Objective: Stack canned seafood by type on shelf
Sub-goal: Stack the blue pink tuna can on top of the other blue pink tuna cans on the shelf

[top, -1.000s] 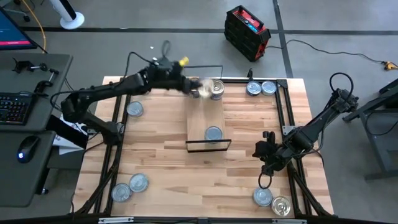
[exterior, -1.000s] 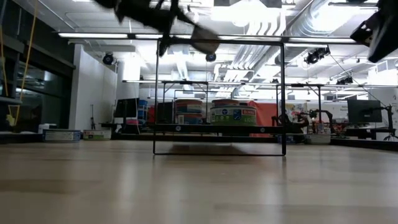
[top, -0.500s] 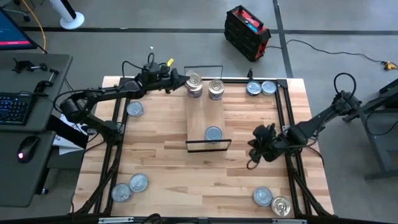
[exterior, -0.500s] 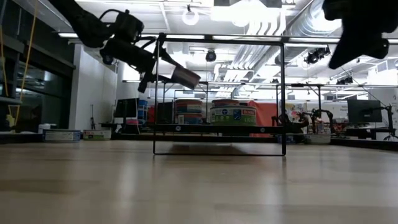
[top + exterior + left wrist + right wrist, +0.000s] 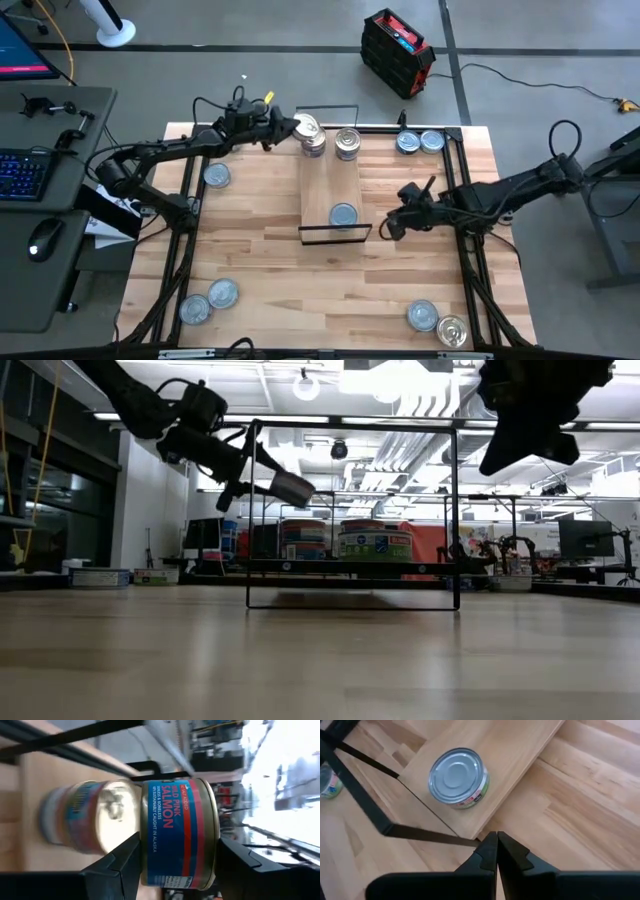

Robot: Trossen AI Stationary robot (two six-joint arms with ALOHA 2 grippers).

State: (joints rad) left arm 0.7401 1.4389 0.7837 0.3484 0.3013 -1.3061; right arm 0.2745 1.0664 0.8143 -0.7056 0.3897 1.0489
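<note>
A light-wood shelf [image 5: 330, 185] with black wire end frames carries one silver-topped tin [image 5: 343, 214] near its front end and two at its far end; the salmon tin [image 5: 180, 832] hangs tilted above the left one [image 5: 82, 817].

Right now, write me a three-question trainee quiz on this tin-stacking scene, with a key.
1. True or false: the left gripper holds a salmon tin between its fingers.
2. The right gripper has its fingers: A) wide open, B) shut on a tin, C) shut and empty.
3. Fill in: near the right gripper, a lone silver-topped tin sits on the ____.

Key
1. True; the tin is held above the far end of the shelf, by the tins already there.
2. C.
3. shelf.
</note>
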